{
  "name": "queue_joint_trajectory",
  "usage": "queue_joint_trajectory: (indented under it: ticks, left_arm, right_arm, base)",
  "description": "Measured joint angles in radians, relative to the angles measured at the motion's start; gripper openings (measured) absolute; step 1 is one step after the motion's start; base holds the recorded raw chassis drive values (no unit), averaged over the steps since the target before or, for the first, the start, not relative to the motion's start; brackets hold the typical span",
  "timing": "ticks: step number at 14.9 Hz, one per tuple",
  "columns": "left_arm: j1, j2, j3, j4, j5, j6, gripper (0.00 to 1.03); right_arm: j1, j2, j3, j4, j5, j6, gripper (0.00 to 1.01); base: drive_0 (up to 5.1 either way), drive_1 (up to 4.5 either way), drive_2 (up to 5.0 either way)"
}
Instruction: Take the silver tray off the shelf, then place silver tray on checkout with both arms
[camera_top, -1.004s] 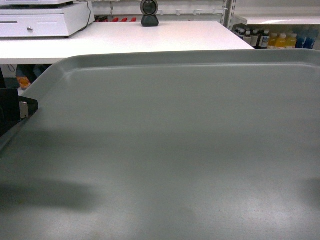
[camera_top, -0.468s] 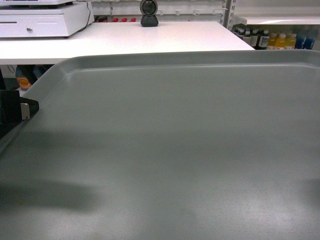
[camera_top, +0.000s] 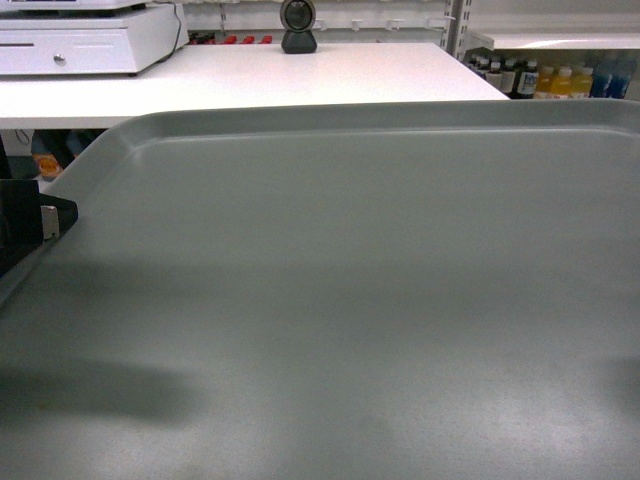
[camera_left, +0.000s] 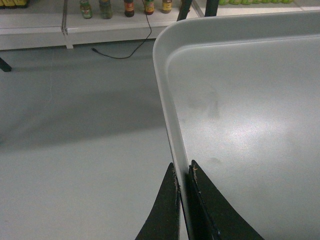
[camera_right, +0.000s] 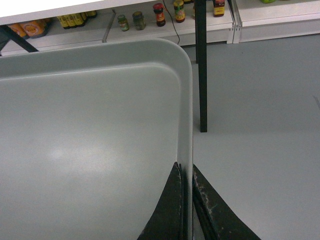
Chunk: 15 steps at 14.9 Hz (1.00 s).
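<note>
Grey-silver, the silver tray (camera_top: 380, 300) hangs in the air just short of the white checkout (camera_top: 300, 80), above the grey floor (camera_left: 75, 130). We pinch its left rim with our left gripper (camera_left: 184, 172) and its right rim with our right gripper (camera_right: 186, 172).

No legible text or labels.

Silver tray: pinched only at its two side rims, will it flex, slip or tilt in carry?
The silver tray probably stays stiff: its surface looks flat between the left gripper and right gripper. The smooth, thin rim could slip. Being empty, it is likely light, but uneven arms would tilt it.
</note>
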Motion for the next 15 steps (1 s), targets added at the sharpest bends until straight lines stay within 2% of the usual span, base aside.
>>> queue_joint_trajectory:
  ticks: [15]
  left_arm:
    - [0.001,0.000,0.000,-0.002,0.002,0.001,0.04]
  right_arm:
    - [0.000,0.000,0.000,0.001,0.000,-0.001,0.03]
  base:
    - [-5.0,2.48,2.5]
